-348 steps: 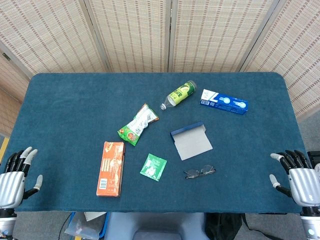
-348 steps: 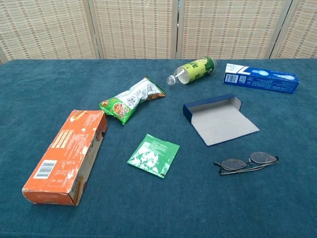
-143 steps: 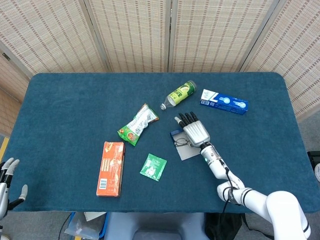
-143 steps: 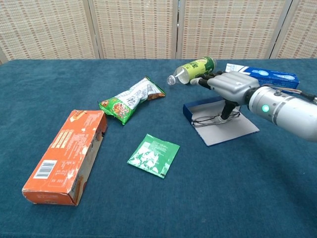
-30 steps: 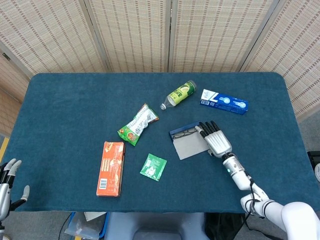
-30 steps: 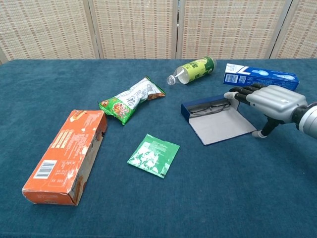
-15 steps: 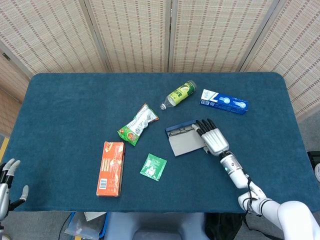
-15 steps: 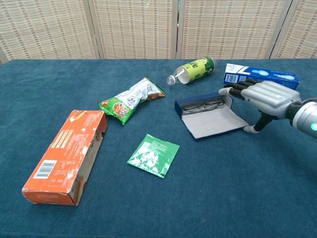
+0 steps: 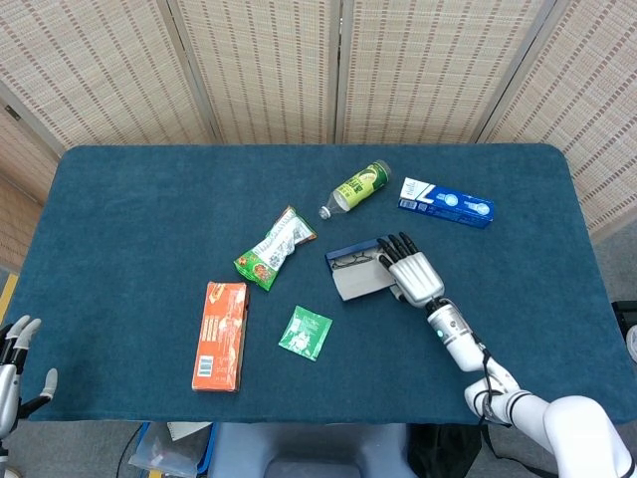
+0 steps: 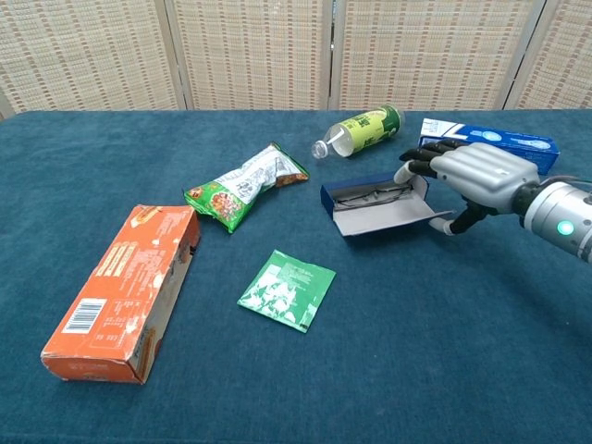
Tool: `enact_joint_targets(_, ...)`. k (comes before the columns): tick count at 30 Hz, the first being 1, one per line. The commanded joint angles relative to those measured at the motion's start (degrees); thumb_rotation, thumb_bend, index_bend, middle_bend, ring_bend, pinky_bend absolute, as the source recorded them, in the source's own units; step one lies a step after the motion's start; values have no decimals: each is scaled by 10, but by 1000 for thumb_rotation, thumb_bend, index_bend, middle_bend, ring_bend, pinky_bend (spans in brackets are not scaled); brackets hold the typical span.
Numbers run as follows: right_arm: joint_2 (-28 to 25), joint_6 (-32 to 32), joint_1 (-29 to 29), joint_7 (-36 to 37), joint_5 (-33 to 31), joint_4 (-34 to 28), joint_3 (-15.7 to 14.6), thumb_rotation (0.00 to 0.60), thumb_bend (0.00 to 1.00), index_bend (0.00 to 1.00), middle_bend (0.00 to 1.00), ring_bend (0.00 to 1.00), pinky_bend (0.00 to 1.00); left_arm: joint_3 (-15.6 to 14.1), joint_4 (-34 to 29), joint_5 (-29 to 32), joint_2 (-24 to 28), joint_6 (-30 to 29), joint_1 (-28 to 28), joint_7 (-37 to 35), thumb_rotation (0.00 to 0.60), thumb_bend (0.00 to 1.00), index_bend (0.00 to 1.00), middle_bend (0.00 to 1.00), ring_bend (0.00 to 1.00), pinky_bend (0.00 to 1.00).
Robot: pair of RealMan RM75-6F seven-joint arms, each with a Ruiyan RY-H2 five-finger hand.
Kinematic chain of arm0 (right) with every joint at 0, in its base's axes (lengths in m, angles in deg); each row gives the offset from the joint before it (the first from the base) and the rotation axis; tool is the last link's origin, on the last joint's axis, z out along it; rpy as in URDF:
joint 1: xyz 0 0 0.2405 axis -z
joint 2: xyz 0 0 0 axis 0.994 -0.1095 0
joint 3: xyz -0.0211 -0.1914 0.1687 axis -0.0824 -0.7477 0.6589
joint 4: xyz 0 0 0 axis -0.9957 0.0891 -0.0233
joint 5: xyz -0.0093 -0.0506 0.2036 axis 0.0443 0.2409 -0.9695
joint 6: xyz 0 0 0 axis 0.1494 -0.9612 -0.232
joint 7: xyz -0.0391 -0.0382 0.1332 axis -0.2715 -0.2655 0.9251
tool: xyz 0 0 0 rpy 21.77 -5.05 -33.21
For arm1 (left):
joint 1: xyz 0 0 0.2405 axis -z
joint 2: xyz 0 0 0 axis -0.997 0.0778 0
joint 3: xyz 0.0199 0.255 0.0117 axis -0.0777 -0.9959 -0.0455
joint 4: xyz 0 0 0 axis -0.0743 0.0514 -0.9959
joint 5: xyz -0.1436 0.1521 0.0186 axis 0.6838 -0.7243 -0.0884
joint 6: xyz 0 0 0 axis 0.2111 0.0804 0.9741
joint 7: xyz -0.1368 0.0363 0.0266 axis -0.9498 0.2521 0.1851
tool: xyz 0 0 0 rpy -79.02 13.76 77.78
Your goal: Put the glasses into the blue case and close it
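The blue case [image 9: 356, 271] [image 10: 374, 207] lies mid-table with the glasses [image 9: 350, 262] [image 10: 372, 193] inside its tray. Its grey-lined flap [image 10: 393, 215] is tilted up from the cloth, partly folded toward the tray. My right hand [image 9: 413, 275] [image 10: 474, 176] is at the case's right end, fingers spread above the tray end and the thumb [image 10: 450, 225] against the flap's outer edge. It grips nothing. My left hand [image 9: 15, 370] rests at the lower left corner in the head view, fingers apart and empty; the chest view does not show it.
A green bottle [image 9: 360, 186] [image 10: 365, 129] and a blue toothpaste box [image 9: 446, 203] [image 10: 490, 143] lie just behind the case. A snack bag [image 10: 245, 190], a green sachet [image 10: 287, 289] and an orange box [image 10: 125, 289] lie to the left.
The case has slid left across the cloth and its flap has risen from flat to partly folded. My right hand moved left with it. The left hand has moved only slightly.
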Motion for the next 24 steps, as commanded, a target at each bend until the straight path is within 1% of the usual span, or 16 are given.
enact_joint_targets(1, 7, -6, -1, 8, 4, 3, -1, 600, 342, 291, 105, 0, 0, 0, 0, 0, 0, 0, 0, 0, 600, 425, 81, 0, 0, 0)
enact_joint_targets(4, 14, -13, -2, 17, 9, 11, -3, 600, 345, 378, 130, 0, 0, -1, 0, 1, 1, 0, -1, 0, 600, 424, 80, 0, 0, 0)
enact_joint_targets(8, 20, -17, -3, 27, 12, 24, -3, 600, 354, 464, 158, 0, 0, -1, 2, 2, 1, 0, -2, -2, 600, 424, 81, 0, 0, 0)
enact_joint_targets(19, 27, -18, -8, 37, 13, 38, -2, 600, 362, 529, 195, 0, 0, 1, 2, 4, 0, 3, 0, -2, 600, 424, 81, 0, 0, 0)
enact_joint_targets(24, 26, -15, -8, 36, 12, 39, -4, 600, 389, 563, 216, 0, 0, 2, 2, 4, 0, 3, 0, -3, 600, 424, 80, 0, 0, 0)
